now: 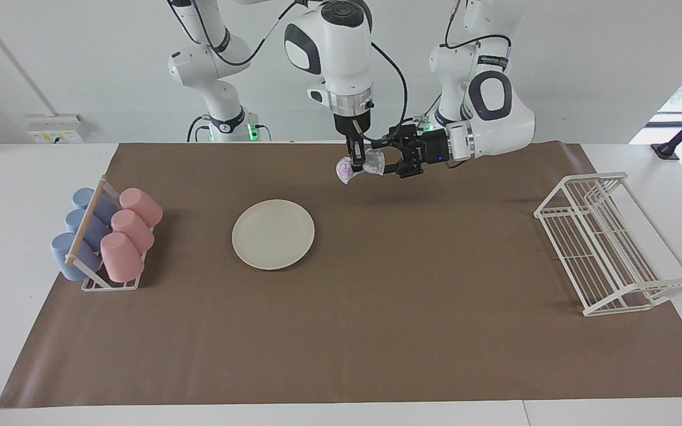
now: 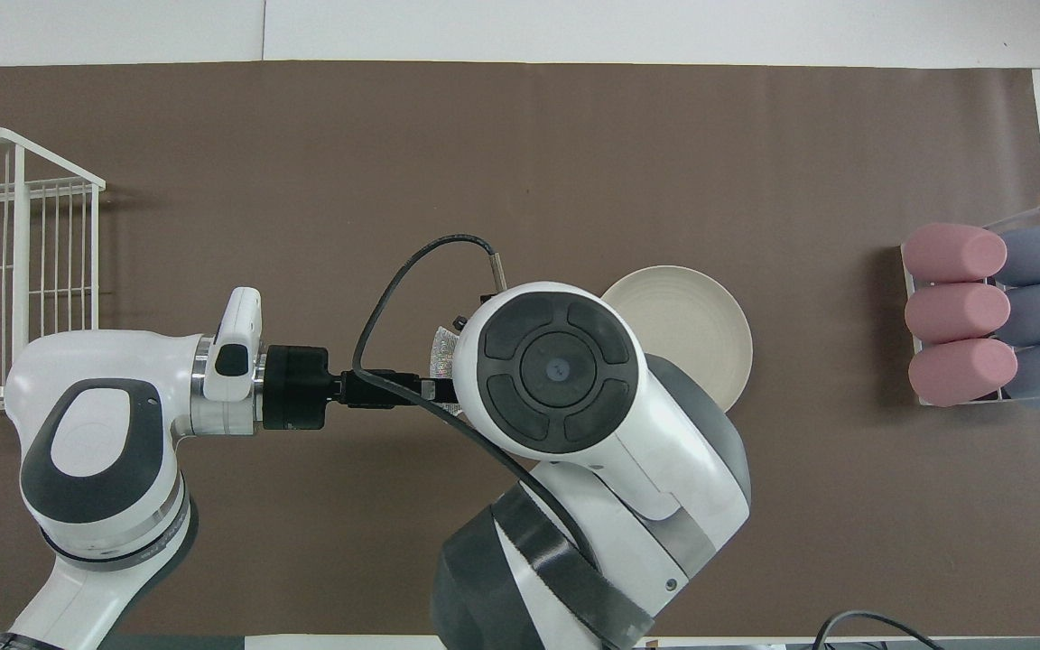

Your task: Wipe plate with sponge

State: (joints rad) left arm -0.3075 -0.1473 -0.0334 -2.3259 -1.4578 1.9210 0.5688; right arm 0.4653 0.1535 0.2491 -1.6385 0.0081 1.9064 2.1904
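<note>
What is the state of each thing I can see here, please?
sponge: pinched in the air, over the mat.
right pincer: shut on the sponge.
left pincer: open around the sponge's end.
plate: flat on the mat, bare.
cups: lying in their rack.
wire rack: holding nothing, at the left arm's end.

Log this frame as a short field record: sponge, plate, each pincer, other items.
sponge: sponge up in the air, pinched by the right pincer
plate: plate flat on the brown mat, bare, untouched
right pincer: right pincer shut on the sponge, pointing down
left pincer: left pincer open, level beside the sponge, fingers around its end
other items: cup rack at the right arm's end; wire rack at the left arm's end
</note>
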